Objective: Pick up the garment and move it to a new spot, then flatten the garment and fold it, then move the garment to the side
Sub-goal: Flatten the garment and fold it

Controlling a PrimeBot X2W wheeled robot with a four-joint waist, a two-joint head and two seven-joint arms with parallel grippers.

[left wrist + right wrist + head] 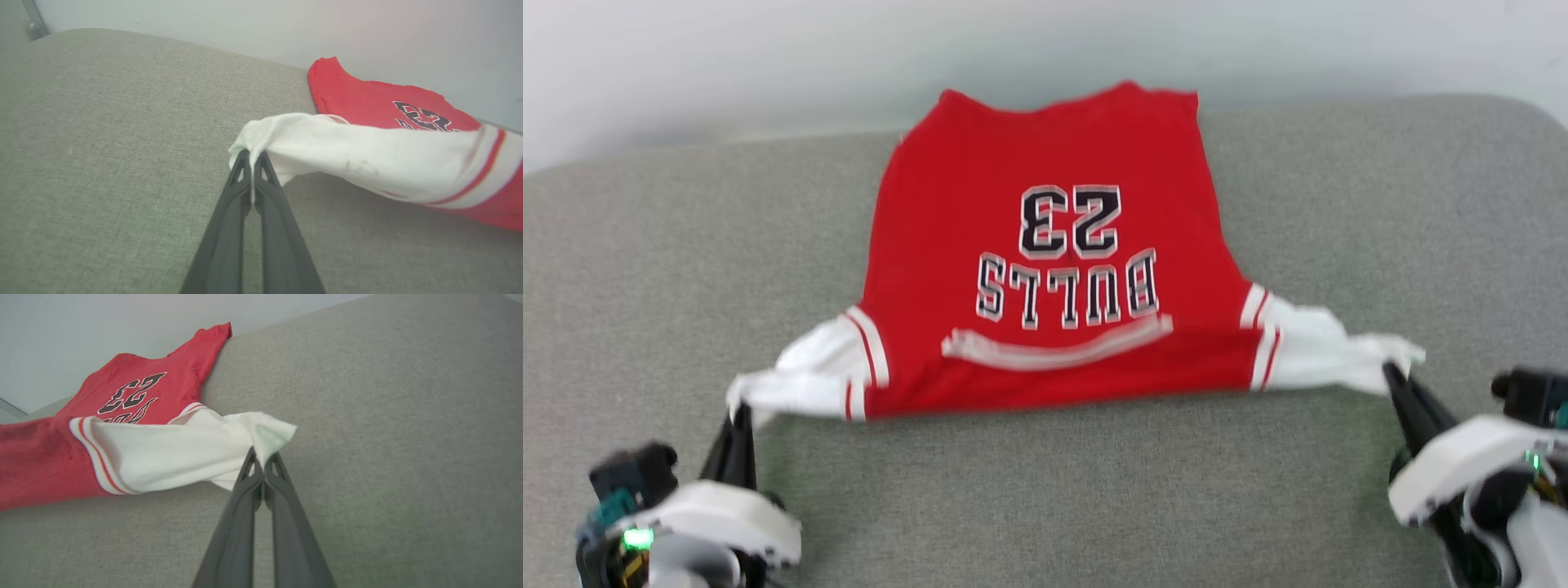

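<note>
The garment point(1045, 269), a red jersey with white sleeves and a black "BULLS 23" print facing up, lies spread on the grey cushion with its collar toward me and its hem at the far edge. My left gripper point(740, 411) is shut on the tip of the left white sleeve point(310, 143), which is pulled taut and lifted off the fabric. My right gripper point(1391, 371) is shut on the tip of the right white sleeve point(196, 449), also stretched outward. In the wrist views each pair of dark fingers point(253, 159) point(263, 455) pinches white cloth.
The grey upholstered surface point(645, 286) extends wide to both sides and in front of the jersey. A pale wall point(768, 49) rises right behind the far edge, where the hem point(1062, 102) reaches the cushion's back border.
</note>
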